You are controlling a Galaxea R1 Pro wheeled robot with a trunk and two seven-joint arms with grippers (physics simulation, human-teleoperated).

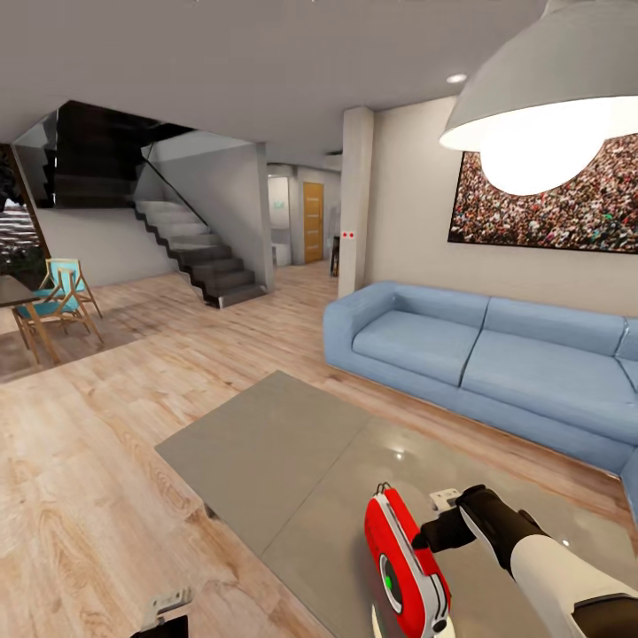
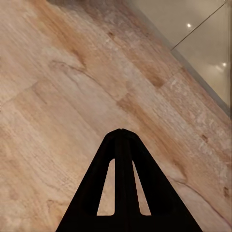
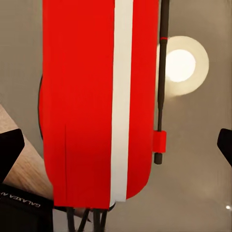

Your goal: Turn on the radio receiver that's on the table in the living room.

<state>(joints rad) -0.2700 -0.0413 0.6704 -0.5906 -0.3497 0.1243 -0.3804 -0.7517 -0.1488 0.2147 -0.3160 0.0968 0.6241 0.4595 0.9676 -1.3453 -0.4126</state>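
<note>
Radio receiver (image 1: 403, 567) stands upright near the front edge of the grey tabletop (image 1: 266, 443), its dial face turned toward the robot, probably so the control can be reached from this side. The right gripper (image 1: 443, 514) sits just beside the radio's back, its dark fingers (image 3: 9, 150) spread wide either side of the red body in the wrist view, so it is open and holding nothing. That looks like lining up for a press or steadying touch. The left gripper (image 2: 122, 140) hangs low over the plank floor (image 2: 72, 96), fingers pressed together, out of the way. Behind, the blue sofa (image 1: 478, 354) marks the living room.
</note>
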